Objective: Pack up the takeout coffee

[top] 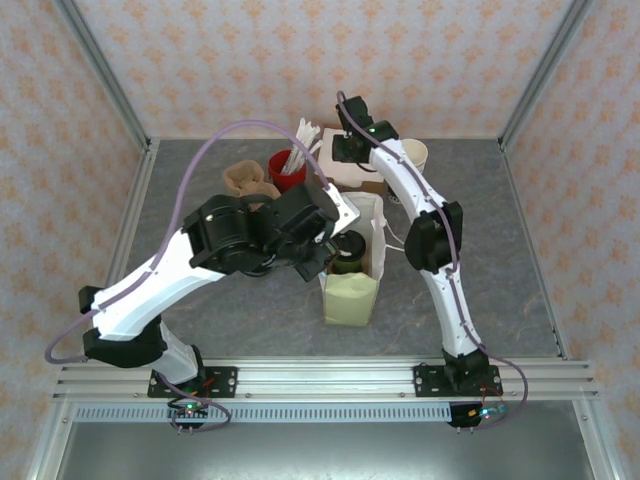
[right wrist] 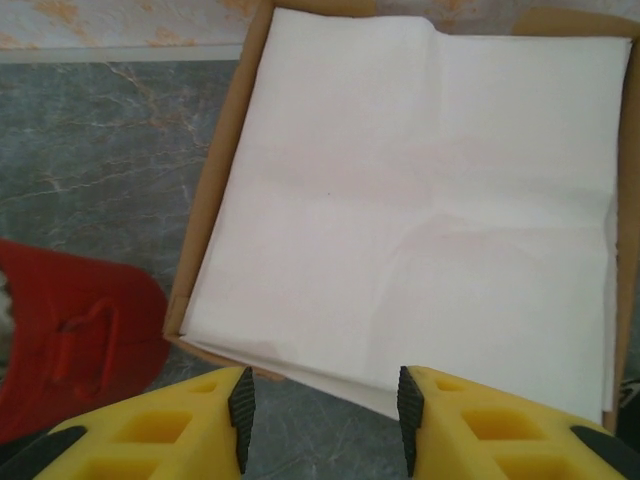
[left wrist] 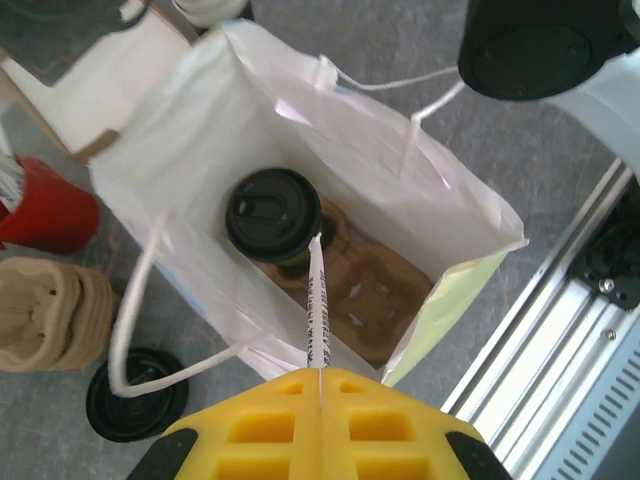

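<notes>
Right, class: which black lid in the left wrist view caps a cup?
The one on the takeout coffee, standing in the cardboard carrier inside the white bag; the loose lid lies on the table outside it.

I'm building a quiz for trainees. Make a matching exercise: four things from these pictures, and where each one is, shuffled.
1 coffee cup
2 black lids
3 napkins
4 paper stick

A in the cardboard box
B pinched by the left gripper
C on the table beside the bag
D in the bag's tray

Pairs: 1-D, 2-C, 3-A, 4-B.
</notes>
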Controlling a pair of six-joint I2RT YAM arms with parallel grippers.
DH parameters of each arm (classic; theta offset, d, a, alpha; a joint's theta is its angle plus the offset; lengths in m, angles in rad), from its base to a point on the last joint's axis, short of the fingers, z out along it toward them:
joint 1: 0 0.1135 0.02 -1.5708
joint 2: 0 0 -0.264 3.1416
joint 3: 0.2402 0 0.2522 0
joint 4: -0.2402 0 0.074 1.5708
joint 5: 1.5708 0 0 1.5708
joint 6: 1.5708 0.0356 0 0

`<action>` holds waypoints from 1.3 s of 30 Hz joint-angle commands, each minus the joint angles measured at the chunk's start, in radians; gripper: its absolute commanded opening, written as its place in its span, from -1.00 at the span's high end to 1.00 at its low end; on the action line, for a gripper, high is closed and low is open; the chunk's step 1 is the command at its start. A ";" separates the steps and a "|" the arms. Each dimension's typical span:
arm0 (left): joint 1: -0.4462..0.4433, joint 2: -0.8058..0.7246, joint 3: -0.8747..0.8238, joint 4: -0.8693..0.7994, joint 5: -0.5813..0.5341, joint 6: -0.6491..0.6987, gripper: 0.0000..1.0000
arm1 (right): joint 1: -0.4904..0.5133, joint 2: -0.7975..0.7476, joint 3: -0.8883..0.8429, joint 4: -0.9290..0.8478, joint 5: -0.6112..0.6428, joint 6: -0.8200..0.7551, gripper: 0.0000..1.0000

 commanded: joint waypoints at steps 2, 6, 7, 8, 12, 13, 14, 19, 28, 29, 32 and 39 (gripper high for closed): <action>-0.002 0.024 -0.001 -0.057 0.039 0.018 0.89 | 0.001 0.042 0.047 0.054 0.064 -0.016 0.12; 0.018 0.045 0.014 -0.046 0.046 0.008 0.57 | 0.001 0.074 0.068 0.077 0.094 -0.021 0.10; 0.025 0.049 0.023 -0.047 0.046 0.000 0.40 | 0.002 0.085 0.078 0.077 0.098 -0.023 0.10; 0.031 0.051 0.031 -0.046 0.041 -0.009 0.26 | 0.002 0.093 0.089 0.075 0.098 -0.025 0.09; 0.065 0.033 0.026 -0.015 -0.007 -0.073 -0.10 | 0.002 0.098 0.101 0.070 0.096 -0.026 0.09; 0.073 0.027 0.019 -0.009 -0.031 -0.095 -0.15 | 0.001 0.097 0.101 0.070 0.096 -0.026 0.09; 0.080 0.021 0.007 -0.001 -0.067 -0.122 -0.22 | 0.002 0.097 0.101 0.068 0.099 -0.026 0.09; 0.113 -0.012 -0.089 0.066 -0.209 -0.261 -0.31 | 0.002 0.088 0.101 0.059 0.095 -0.021 0.09; 0.122 0.024 -0.152 0.140 -0.255 -0.350 -0.51 | 0.005 0.070 0.096 0.043 0.088 -0.011 0.09; 0.123 0.032 -0.155 0.143 -0.259 -0.356 -0.51 | 0.006 0.067 0.096 0.042 0.090 -0.011 0.09; 0.128 0.052 -0.177 0.152 -0.261 -0.369 -0.50 | 0.009 0.058 0.093 0.040 0.090 -0.011 0.09; 0.142 0.081 -0.235 0.159 -0.255 -0.403 -0.32 | 0.008 0.042 0.092 0.033 0.085 -0.013 0.09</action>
